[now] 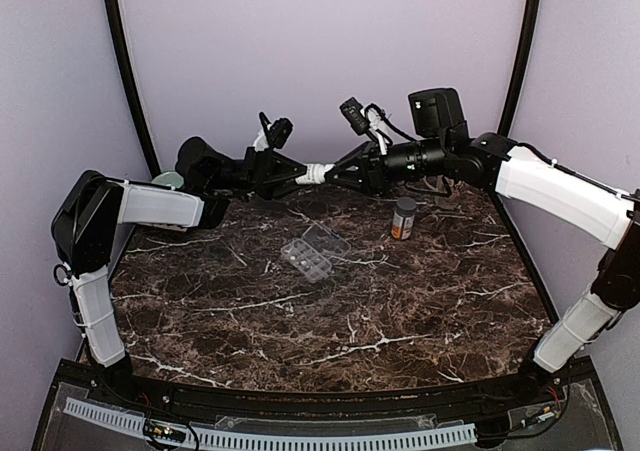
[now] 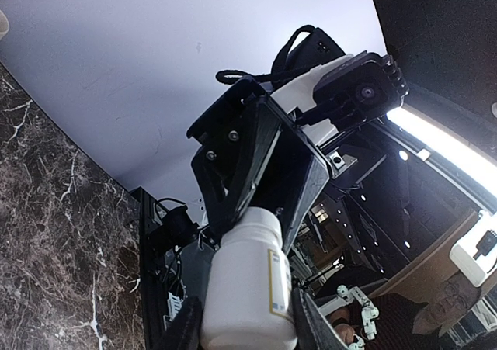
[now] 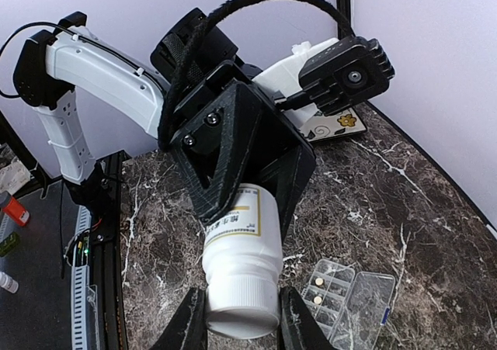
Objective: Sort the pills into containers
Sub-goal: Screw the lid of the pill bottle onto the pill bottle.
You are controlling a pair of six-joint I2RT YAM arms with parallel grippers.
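Note:
A small white bottle (image 1: 318,172) hangs in the air over the back of the table, held between both arms. My left gripper (image 2: 248,330) is shut on the white bottle's body (image 2: 247,288). My right gripper (image 3: 242,327) is shut on its ribbed cap (image 3: 242,307). In the top view the left gripper (image 1: 303,174) and right gripper (image 1: 335,170) meet nose to nose. The clear organiser box (image 1: 313,254) lies on the table below, lid open flat. Two small round pills (image 3: 315,292) sit in its compartments (image 3: 330,288).
An amber bottle (image 1: 403,217) with a grey cap stands at the back right of the marble table (image 1: 300,321). A flowered card (image 3: 335,123) lies by the back wall. The curved backdrop (image 1: 320,61) rises close behind the arms.

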